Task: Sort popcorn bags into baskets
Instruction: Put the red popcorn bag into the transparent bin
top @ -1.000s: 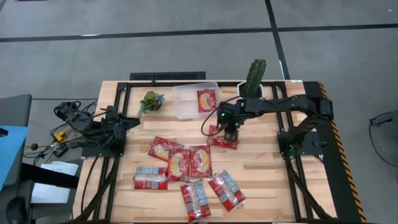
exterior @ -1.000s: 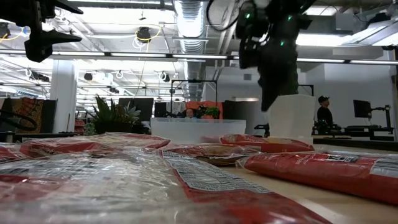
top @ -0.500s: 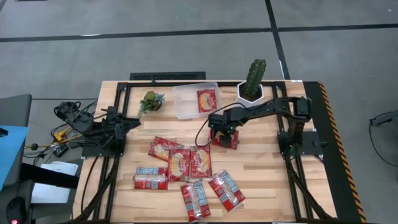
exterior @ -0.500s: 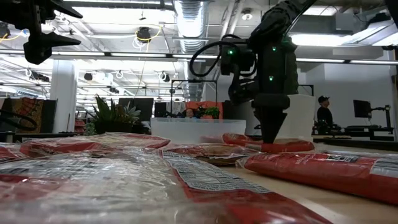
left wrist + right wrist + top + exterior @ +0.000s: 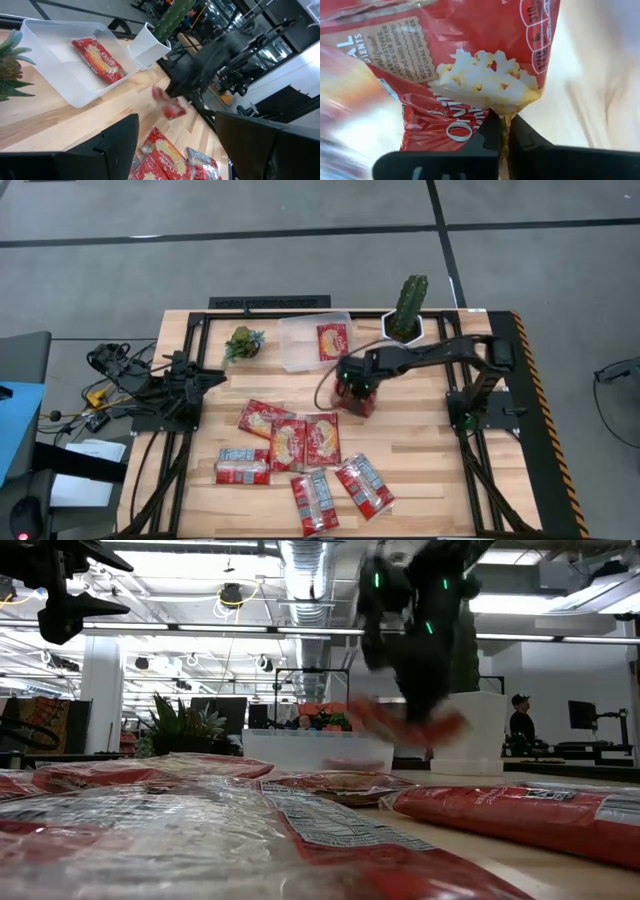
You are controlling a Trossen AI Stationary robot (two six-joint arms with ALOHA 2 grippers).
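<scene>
My right gripper (image 5: 353, 388) is shut on a red popcorn bag (image 5: 362, 403) just near of the clear plastic basket (image 5: 296, 352). This bag shows blurred above the table in the low view (image 5: 405, 725). One popcorn bag (image 5: 333, 340) lies flat inside the basket. Several more bags lie flat on the wood nearer the front, among them one with a cream picture (image 5: 322, 438) and one with pale panels (image 5: 313, 500). My left gripper (image 5: 177, 150) waits open at the table's left side. My right gripper pinches the bag between its two fingers (image 5: 492, 136), on the wrapper at the edge of the cream popcorn picture (image 5: 500, 107). The fingers come from above, pointing steeply down. The bag hangs below them, tilted and clear of the table (image 5: 440, 728).
A white hexagonal pot with a cactus (image 5: 408, 315) stands right of the basket, close to the right arm. A small green plant (image 5: 243, 342) stands left of the basket. Bare wood lies to the right of the bags at the front.
My right gripper has come down on the bag lying near of the basket, shut on it, and risen again, shifting a little toward the table's left. The bag has gone from flat on the wood to lifted clear and tilted.
</scene>
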